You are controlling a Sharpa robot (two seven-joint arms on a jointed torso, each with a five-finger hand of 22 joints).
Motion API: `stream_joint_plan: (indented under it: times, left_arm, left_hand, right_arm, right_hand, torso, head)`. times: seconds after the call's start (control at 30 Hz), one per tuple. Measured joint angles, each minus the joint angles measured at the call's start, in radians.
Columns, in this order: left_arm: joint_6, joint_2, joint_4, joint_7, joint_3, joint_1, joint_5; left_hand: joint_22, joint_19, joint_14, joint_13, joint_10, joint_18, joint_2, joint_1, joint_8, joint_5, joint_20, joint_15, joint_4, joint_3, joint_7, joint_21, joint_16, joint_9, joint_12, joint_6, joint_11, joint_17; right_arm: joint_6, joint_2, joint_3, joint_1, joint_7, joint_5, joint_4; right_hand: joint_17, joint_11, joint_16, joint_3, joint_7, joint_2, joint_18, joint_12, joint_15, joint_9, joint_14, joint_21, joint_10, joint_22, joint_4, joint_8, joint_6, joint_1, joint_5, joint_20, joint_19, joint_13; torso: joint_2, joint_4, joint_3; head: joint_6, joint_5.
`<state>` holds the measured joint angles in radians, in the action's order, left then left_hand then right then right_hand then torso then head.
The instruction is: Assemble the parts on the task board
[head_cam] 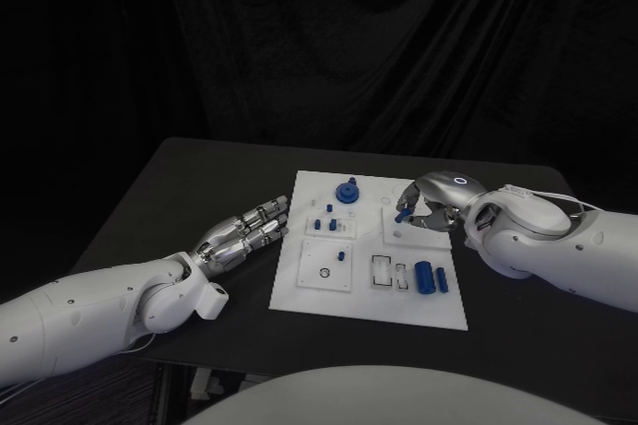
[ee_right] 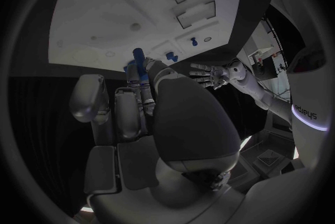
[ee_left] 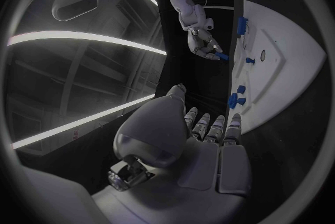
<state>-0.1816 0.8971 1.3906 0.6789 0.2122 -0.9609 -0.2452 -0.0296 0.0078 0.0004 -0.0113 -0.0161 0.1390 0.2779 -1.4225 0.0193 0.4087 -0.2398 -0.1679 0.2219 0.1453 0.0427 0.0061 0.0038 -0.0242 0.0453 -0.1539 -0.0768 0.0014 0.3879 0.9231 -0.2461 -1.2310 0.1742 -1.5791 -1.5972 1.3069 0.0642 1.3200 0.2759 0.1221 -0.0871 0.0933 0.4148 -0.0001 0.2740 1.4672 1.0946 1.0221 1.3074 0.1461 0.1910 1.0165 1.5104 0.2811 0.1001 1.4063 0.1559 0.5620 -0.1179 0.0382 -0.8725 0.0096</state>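
The task board (head_cam: 369, 301), a white plate, lay in the middle of the black table (head_cam: 159, 190). On it several blue parts were spread: a round, geared part (head_cam: 347, 192) stood near the far edge, two small pegs (head_cam: 324, 225) stood in a block just nearer, another small peg (head_cam: 340, 256) stood in the square block below them, and two blue cylinders (head_cam: 430, 277) lay flat near the right side, beside two rectangular slots (head_cam: 391, 272).

Over the board's far right corner the right hand (head_cam: 428, 206) hovered with its fingers curled inward, pinching a small blue part (ee_right: 137, 63) between its fingertips; the left wrist view showed the same blue piece (ee_left: 220, 56) sticking out of that hand (ee_left: 202, 42), just off the board's edge.

The left hand (head_cam: 249, 231) hovered over the table just beside the board's left edge, palm down, fingers stretched out flat and slightly apart, holding nothing.
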Motion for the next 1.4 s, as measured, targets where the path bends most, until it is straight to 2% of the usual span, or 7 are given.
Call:
stream_joint_plan:
  times: [0.37, 0.5, 0.67, 0.87, 1.03, 1.17, 1.4]
  left_arm:
    - [-0.007, -0.003, -0.004, 0.0, 0.0, 0.0, 0.0]
    - [-0.011, -0.005, -0.006, 0.0, 0.0, 0.0, 0.0]
    - [-0.016, -0.007, -0.008, 0.0, 0.0, 0.0, 0.0]
    - [-0.02, -0.011, -0.011, 0.0, 0.0, 0.0, 0.0]
    - [-0.022, -0.015, -0.015, 0.0, 0.0, 0.0, 0.0]
    - [-0.024, -0.019, -0.019, 0.0, 0.0, 0.001, 0.0]
    - [-0.027, -0.025, -0.024, 0.0, 0.0, 0.002, 0.0]
  left_hand:
    - [0.001, 0.0, 0.0, 0.0, 0.0, 0.0, 0.002, 0.034, 0.0, -0.026, 0.0, 0.0, 0.036, 0.04, 0.0, 0.0, 0.0, 0.0, 0.0, 0.0, 0.0, 0.0]
    - [0.002, 0.0, 0.0, 0.0, 0.0, 0.0, 0.0, 0.06, 0.0, -0.098, 0.0, 0.0, 0.067, 0.073, 0.006, 0.0, 0.0, 0.0, 0.0, 0.005, 0.0, 0.0]
    - [0.004, 0.0, 0.0, 0.0, 0.0, 0.0, 0.007, 0.068, 0.0, -0.117, 0.0, 0.0, 0.073, 0.082, 0.009, 0.0, 0.0, 0.0, 0.0, 0.002, 0.0, 0.0]
    - [0.005, 0.0, 0.0, 0.0, 0.0, 0.0, 0.008, 0.061, 0.0, -0.068, 0.0, 0.0, 0.062, 0.079, 0.009, 0.0, 0.0, 0.0, 0.0, 0.002, 0.0, 0.0]
    - [0.007, 0.0, 0.0, 0.0, 0.0, 0.0, 0.006, -0.007, 0.0, 0.007, 0.0, 0.0, -0.01, 0.046, 0.013, 0.0, 0.0, 0.0, 0.0, 0.005, 0.0, 0.0]
    - [0.008, 0.0, 0.0, 0.0, 0.0, 0.0, 0.007, -0.022, 0.0, 0.012, 0.0, 0.0, -0.056, 0.019, 0.013, 0.0, 0.0, 0.0, 0.0, 0.005, 0.0, -0.001]
    - [0.008, 0.0, 0.0, 0.0, 0.0, 0.0, 0.007, -0.022, 0.0, 0.015, 0.0, 0.0, -0.064, 0.011, 0.013, 0.0, 0.0, 0.0, 0.0, 0.005, 0.0, 0.0]
  right_arm:
    - [-0.021, 0.016, -0.001, -0.034, 0.015, 0.0, -0.146]
    - [-0.048, -0.016, -0.001, -0.012, 0.016, -0.013, -0.181]
    - [-0.075, -0.089, -0.002, 0.022, 0.013, -0.06, -0.181]
    - [-0.093, -0.17, -0.001, 0.047, 0.008, -0.117, -0.13]
    - [-0.102, -0.219, -0.001, 0.062, 0.0, -0.151, -0.097]
    - [-0.105, -0.242, -0.001, 0.074, -0.006, -0.17, -0.076]
    - [-0.109, -0.271, -0.001, 0.091, -0.015, -0.203, -0.045]
  right_hand:
    - [-0.004, 0.004, -0.008, 0.003, -0.003, 0.0, 0.0, -0.005, 0.0, 0.008, 0.0, -0.007, 0.004, 0.0, 0.003, 0.001, 0.003, 0.0, -0.008, 0.0, 0.0, -0.002]
    - [-0.002, 0.0, -0.008, 0.003, 0.0, 0.0, 0.0, -0.005, 0.0, 0.009, 0.0, -0.007, 0.007, 0.0, 0.003, 0.001, 0.006, 0.0, -0.008, 0.0, 0.0, -0.002]
    - [0.001, -0.002, 0.008, 0.003, -0.003, 0.0, 0.0, -0.013, -0.004, 0.01, -0.004, 0.016, 0.03, 0.0, 0.003, 0.009, 0.018, -0.001, -0.015, -0.004, 0.004, -0.004]
    - [0.001, -0.004, 0.008, 0.003, 0.0, -0.002, 0.0, -0.017, -0.007, 0.01, 0.0, 0.017, 0.032, 0.001, 0.003, 0.011, 0.021, -0.003, -0.015, -0.004, 0.004, -0.005]
    - [0.001, -0.002, 0.008, 0.007, 0.001, -0.004, 0.0, -0.018, -0.007, 0.01, 0.0, 0.017, 0.037, 0.001, -0.002, 0.011, 0.022, -0.004, -0.016, -0.004, 0.004, -0.005]
    - [0.001, -0.004, 0.008, 0.011, 0.001, -0.006, 0.0, -0.023, -0.007, 0.011, 0.0, 0.021, 0.04, 0.001, -0.006, 0.011, 0.022, -0.002, -0.016, -0.007, 0.007, -0.008]
    - [0.001, -0.004, 0.008, 0.009, 0.001, -0.005, 0.0, -0.025, -0.007, 0.016, 0.0, 0.021, 0.042, 0.0, -0.008, 0.011, 0.021, 0.004, -0.016, -0.007, 0.007, -0.009]
  torso:
    - [0.0, -0.0029, 0.001]
    - [0.001, -0.0025, 0.0014]
    - [0.002, -0.0021, 0.0015]
    - [0.002, 0.0006, 0.001]
    - [0.002, 0.0, 0.0005]
    - [0.002, -0.0003, -0.0001]
    - [0.003, -0.0047, 0.0]
  head:
    - [0.0, 0.003]
    - [0.0, 0.007]
    - [0.0, 0.008]
    - [0.0, 0.011]
    - [0.0, 0.014]
    - [0.0, 0.012]
    - [0.0, 0.006]
